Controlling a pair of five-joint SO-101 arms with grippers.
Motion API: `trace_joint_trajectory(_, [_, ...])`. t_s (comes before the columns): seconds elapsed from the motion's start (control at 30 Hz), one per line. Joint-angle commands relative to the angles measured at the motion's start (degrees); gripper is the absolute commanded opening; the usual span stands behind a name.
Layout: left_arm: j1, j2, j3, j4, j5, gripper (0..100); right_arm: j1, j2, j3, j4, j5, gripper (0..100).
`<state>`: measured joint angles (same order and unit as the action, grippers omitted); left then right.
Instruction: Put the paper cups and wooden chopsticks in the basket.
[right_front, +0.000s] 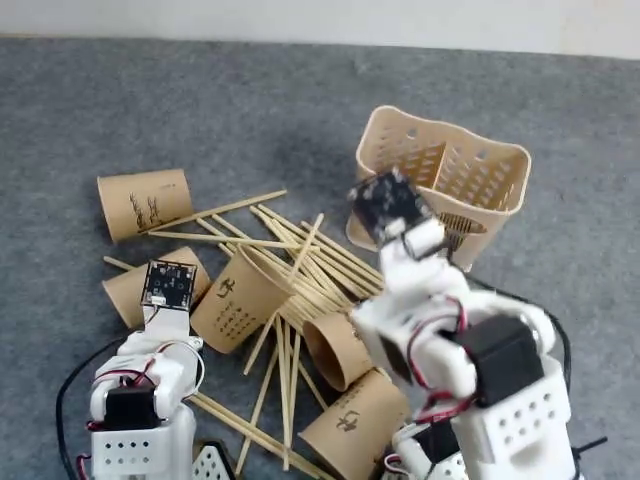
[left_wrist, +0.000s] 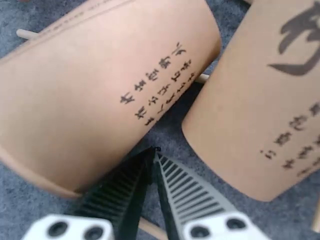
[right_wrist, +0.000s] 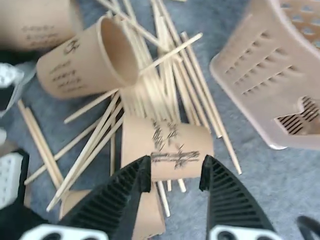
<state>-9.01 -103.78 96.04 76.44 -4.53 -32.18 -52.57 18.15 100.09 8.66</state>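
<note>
So: grey table top (right_front: 80, 120), w/ the basket (right_front: 485, 180) standing upright on the far side, to the right. Five paper cups lie on their sides in and around a loose scatter of wooden chopsticks (right_front: 300, 262) approx. mid-table. Far-left cup (right_front: 145, 203) lies apart from the rest, by the ends of a few sticks. Left cup (right_front: 122, 292) is partly under the left arm's wrist. Middle cup (right_front: 240, 300) is just beside it, mouth turned toward the basket, w/ sticks running under and past it. Near cup (right_front: 335, 350) lies on top of the sticks, close to the right arm (right_front: 420, 300). Front cup (right_front: 355, 425) is nearest the arm bases. All cups and sticks are outside the basket. Left gripper (left_wrist: 155, 152): jaws closed, tips meeting, nothing between them. It's low by the side of the left cup, w/ the middle cup just beside on the other hand; can't tell if the tips touch the cup wall. Right gripper (right_wrist: 175, 167): jaws parted fairly wide, gripping nothing, both tips well higher than the near cup. Neither tip touches it. In the right wrist view the basket's slotted wall is near that cup, w/ a few stick ends reaching almost to the basket's foot.
</note>
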Motion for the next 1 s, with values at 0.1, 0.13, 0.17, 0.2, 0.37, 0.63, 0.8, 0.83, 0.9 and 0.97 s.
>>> trace_joint_trajectory(0.1, [-0.57, -0.31, 1.10, 0.44, 0.26, 1, -5.85, -2.95, 6.73, 0.75, 0.97, 17.4])
trace_joint_trajectory(0.13, [-0.57, -0.31, 1.10, 0.44, 0.26, 1, -7.16, -2.95, 7.60, 0.66, 0.97, 17.6])
trace_joint_trajectory(0.17, [-0.57, -0.31, 1.10, 0.44, 0.26, 1, -8.75, -2.95, 8.40, 0.66, 0.97, 18.3])
trace_joint_trajectory(0.2, [-0.57, -0.31, 1.10, 0.44, 0.26, 1, -10.33, -2.95, 8.84, 0.66, 0.97, 19.8])
trace_joint_trajectory(0.37, [-0.57, -0.31, 1.10, 0.44, 0.26, 1, -18.07, -2.95, 9.80, -0.75, 0.70, 27.7])
trace_joint_trajectory(0.63, [-0.57, -0.31, 1.10, 0.44, 0.26, 1, -21.41, -2.77, 17.10, -10.77, 1.05, 28.0])
trace_joint_trajectory(0.8, [-0.57, -0.31, 1.10, 0.44, 0.26, 1, -21.41, -2.77, 22.29, -16.48, 5.27, 28.0])
trace_joint_trajectory(0.83, [-0.57, -0.31, 1.10, 0.44, 0.26, 1, -21.41, -2.77, 22.73, -17.19, 5.45, 28.0])
trace_joint_trajectory(0.9, [-0.57, -0.31, 1.10, 0.44, 0.26, 1, -21.41, -2.77, 23.08, -18.86, 5.98, 28.0])
trace_joint_trajectory(0.97, [-0.57, -0.31, 1.10, 0.44, 0.26, 1, -21.32, -2.77, 23.25, -20.26, 6.86, 28.0])
